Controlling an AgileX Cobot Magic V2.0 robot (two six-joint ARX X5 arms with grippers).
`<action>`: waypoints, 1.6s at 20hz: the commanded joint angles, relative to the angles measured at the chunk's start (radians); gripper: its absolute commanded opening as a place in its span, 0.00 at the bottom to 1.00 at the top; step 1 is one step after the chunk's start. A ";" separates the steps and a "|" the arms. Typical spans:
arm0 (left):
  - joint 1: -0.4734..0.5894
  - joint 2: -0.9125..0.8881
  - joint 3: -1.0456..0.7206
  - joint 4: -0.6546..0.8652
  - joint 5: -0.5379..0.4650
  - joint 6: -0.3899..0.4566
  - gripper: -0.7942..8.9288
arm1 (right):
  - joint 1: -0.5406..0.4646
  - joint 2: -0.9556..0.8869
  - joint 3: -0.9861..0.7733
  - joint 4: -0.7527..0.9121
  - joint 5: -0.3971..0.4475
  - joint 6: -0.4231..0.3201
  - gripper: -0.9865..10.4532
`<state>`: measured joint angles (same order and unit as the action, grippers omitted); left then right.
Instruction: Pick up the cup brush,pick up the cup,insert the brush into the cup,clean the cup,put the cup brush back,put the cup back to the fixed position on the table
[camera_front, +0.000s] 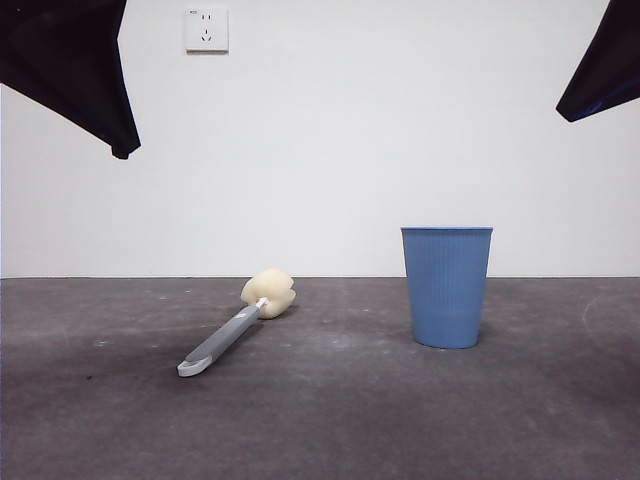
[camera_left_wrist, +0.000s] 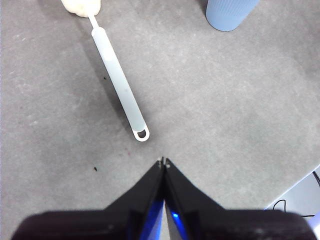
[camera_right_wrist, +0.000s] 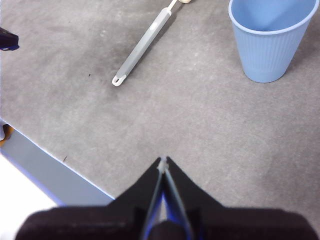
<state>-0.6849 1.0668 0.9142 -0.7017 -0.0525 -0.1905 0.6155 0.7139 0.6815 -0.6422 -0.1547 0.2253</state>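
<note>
The cup brush (camera_front: 228, 336) lies flat on the table (camera_front: 330, 420), its cream sponge head toward the wall and its white looped tip toward the camera. The blue ribbed cup (camera_front: 446, 287) stands upright to its right, empty. In the left wrist view my left gripper (camera_left_wrist: 163, 162) is shut and hangs above the table just short of the cup brush (camera_left_wrist: 119, 82) loop, with the cup (camera_left_wrist: 231, 13) farther off. My right gripper (camera_right_wrist: 163, 161) is shut too, high over bare table, with the cup (camera_right_wrist: 270, 42) and cup brush (camera_right_wrist: 144, 45) ahead of it.
A white wall with a power socket (camera_front: 206, 30) stands behind the table. The table's edge (camera_right_wrist: 55, 172) shows near the right gripper, and a pale edge with a cable (camera_left_wrist: 300, 200) near the left. Both arms show as dark tips at the top corners.
</note>
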 joint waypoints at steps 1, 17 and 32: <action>-0.003 0.001 -0.006 0.005 0.002 0.011 0.08 | 0.001 -0.002 0.003 0.004 0.003 0.010 0.09; 0.531 -0.600 -0.542 0.940 -0.044 0.190 0.08 | 0.001 -0.002 0.002 0.004 0.004 0.010 0.09; 0.635 -0.984 -0.911 0.608 -0.044 0.104 0.08 | 0.001 -0.002 0.002 0.004 0.004 0.010 0.09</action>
<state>-0.0532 0.0879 0.0170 -0.0837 -0.0998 -0.0761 0.6151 0.7139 0.6815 -0.6426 -0.1539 0.2253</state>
